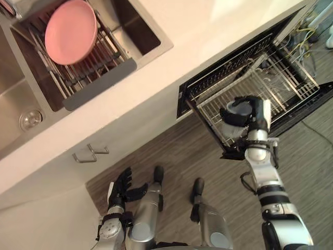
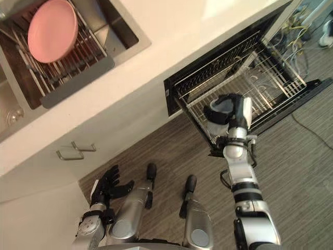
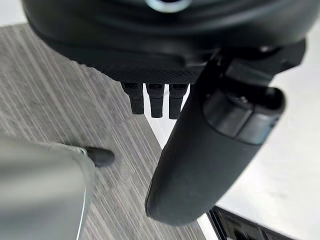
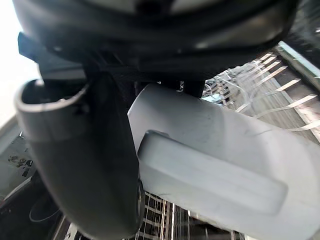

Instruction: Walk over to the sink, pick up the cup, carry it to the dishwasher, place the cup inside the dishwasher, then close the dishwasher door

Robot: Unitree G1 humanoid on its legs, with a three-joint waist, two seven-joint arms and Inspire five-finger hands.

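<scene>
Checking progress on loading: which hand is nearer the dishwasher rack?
Right. The right hand, holding the cup, is over the dishwasher rack; the left hand hangs by the cabinet, far from it.

You have bright, even light: the countertop (image 1: 223, 18) washes out toward 1 o'clock, the sink (image 1: 136, 27) basin lies shadowed at 11 o'clock, the dishwasher (image 1: 218, 70) cavity reads dark behind its pale rack (image 1: 260, 88) at 2 o'clock
</scene>
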